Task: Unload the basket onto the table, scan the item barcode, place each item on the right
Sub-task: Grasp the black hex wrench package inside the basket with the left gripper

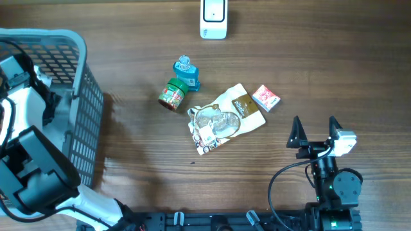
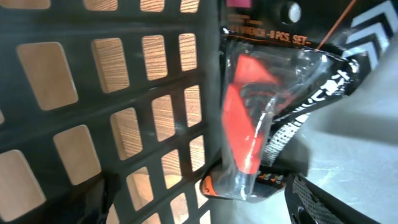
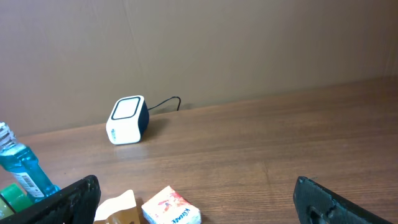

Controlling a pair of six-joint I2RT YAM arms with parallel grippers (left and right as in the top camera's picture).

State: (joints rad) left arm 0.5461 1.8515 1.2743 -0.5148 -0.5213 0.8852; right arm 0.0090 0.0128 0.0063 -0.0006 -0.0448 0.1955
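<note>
Fingers wide on both arms

Left fingers (image 2: 308, 205) stand wide inside the basket (image 1: 90, 115) at 9 o'clock, either side of a red wrench-set packet (image 2: 245, 124), contact unclear. Right fingers (image 1: 295, 136) gape empty at 4 o'clock. Scanner (image 1: 213, 19) sits at 12 o'clock

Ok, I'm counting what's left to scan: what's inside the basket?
A clear packet holding something red lies against the basket mesh, seen from the left wrist. Overhead, the left arm covers most of the inside, so anything else is hidden.
</note>
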